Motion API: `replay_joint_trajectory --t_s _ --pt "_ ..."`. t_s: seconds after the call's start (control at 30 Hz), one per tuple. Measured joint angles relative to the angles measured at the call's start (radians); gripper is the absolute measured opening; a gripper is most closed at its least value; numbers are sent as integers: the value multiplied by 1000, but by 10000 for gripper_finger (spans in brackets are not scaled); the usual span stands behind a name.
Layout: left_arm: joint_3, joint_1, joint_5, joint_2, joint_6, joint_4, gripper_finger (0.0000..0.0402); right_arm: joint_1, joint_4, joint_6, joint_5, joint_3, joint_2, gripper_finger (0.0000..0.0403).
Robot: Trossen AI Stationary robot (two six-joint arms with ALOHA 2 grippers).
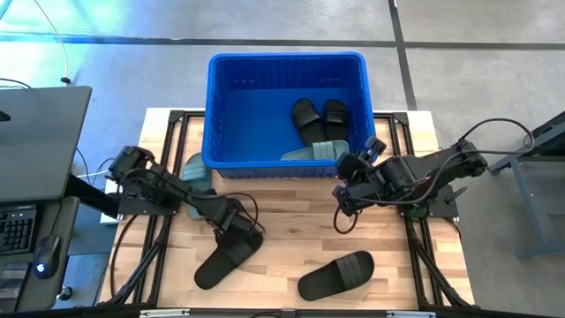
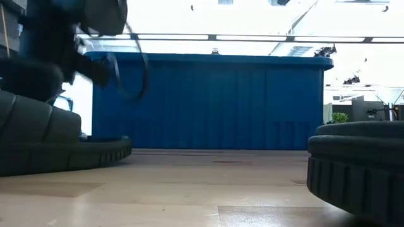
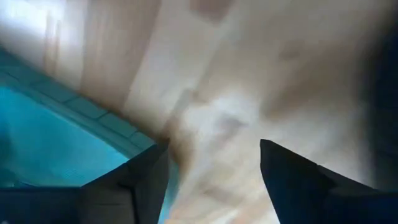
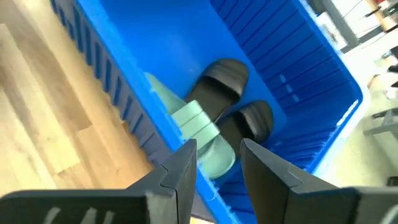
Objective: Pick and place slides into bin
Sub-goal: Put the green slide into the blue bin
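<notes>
**Three slides in the bin, three still on the table**

The blue bin sits at the far side of the wooden table. Inside it lie two black slides side by side, and one green slide rests against the near wall. So half the job looks done.

Three slides are still out. One green slide lies on the table just beside the bin's near left corner. One black slide lies near the front of the table on the left. Another black slide lies near the front, more to the right.

The left gripper hangs between the green slide on the table and the left black slide. Its own camera shows its fingers spread wide with only bare wood between them, so it holds nothing.

The right gripper hovers at the bin's near right corner, over the green slide inside. Its fingers are a little apart and nothing is between them.

I think the left black slide is the next one to pick up.
</notes>
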Motion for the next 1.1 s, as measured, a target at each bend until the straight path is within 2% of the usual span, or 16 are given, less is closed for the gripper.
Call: replay_joint_trajectory --t_s 0.2,0.43,0.67,0.87,1.0,1.1 --pt "127 0 -42 -6 105 -145 207 0 0 -6 43 0 0 114" --pt "91 0 -12 -6 128 -336 241 0 0 -6 33 0 0 114" --pt "-22 -2 24 -6 148 -161 276 0 3 -6 26 0 0 114" --pt "-107 0 39 -6 112 -160 280 0 3 -6 34 0 0 114" --pt "-158 0 83 -6 105 -7 280 0 3 -6 44 0 0 114" --pt "-176 0 75 -7 52 27 280 0 3 -6 60 0 0 114"
